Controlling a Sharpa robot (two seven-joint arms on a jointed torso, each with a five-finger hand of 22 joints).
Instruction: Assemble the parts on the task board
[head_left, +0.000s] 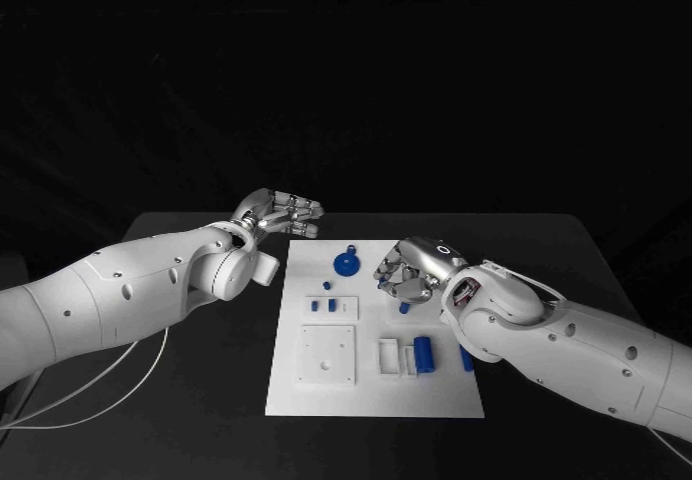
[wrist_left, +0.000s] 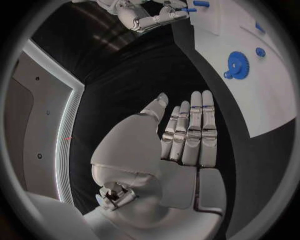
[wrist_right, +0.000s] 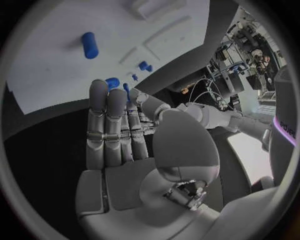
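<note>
Parts lie scattered on the white task board (head_left: 433, 400): a blue gear (head_left: 348, 264) at its far end, a blue cylinder (head_left: 424, 353) nearer. Both look small, rigid, light and likely slick; pinch the gear by its rim. Left hand (head_left: 281, 213), off the board's far corner, is empty, fingers extended side by side; right hand (head_left: 408, 273), over the board, holds a small blue part.

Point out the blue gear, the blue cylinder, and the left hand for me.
blue gear (head_left: 348, 264), head view, middle of its disc.
blue cylinder (head_left: 424, 352), head view, middle of its side.
left hand (head_left: 284, 212), head view, middle of the hand.
</note>
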